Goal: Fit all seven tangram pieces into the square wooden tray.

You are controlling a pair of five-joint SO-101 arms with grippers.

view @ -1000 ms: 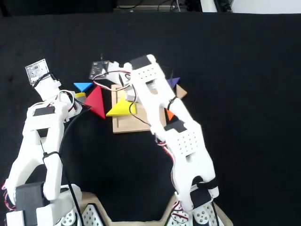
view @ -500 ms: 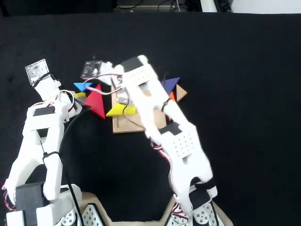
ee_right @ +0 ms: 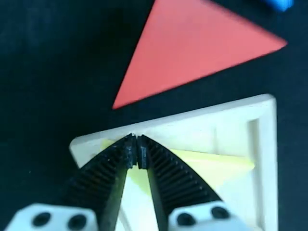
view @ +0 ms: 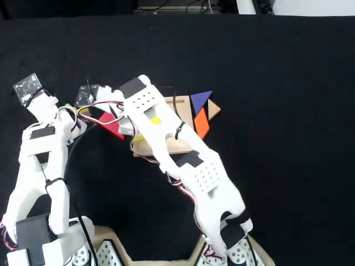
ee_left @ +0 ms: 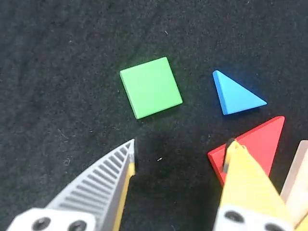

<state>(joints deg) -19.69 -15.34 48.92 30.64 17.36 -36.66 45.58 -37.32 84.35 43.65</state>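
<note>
1. My left hand (ee_left: 182, 147) hangs with its fingers spread wide and nothing between them, above bare black table (view: 277, 66).
2. In that wrist view, the green square (ee_left: 150, 87) lies flat just beyond the open fingers. The blue triangle (ee_left: 234, 94) lies beside it, and the two do not touch.
3. One left fingertip sits over a corner of the red triangle (ee_left: 255, 144). The triangle lies flat on the table, just outside the wooden tray (ee_right: 262, 125).
4. My right hand (ee_right: 137, 151) has its fingers pressed together and grips nothing. The tips are over one corner of the tray, on the side facing the red triangle.
5. The yellow piece (ee_right: 211, 166) lies inside the tray under the right hand.
6. The tray sits near the middle of the table, a little toward the left edge.
7. The purple triangle (view: 201, 100) and the orange piece (view: 202, 123) lie close together at the tray's right side. I cannot tell whether they are inside it.
</note>
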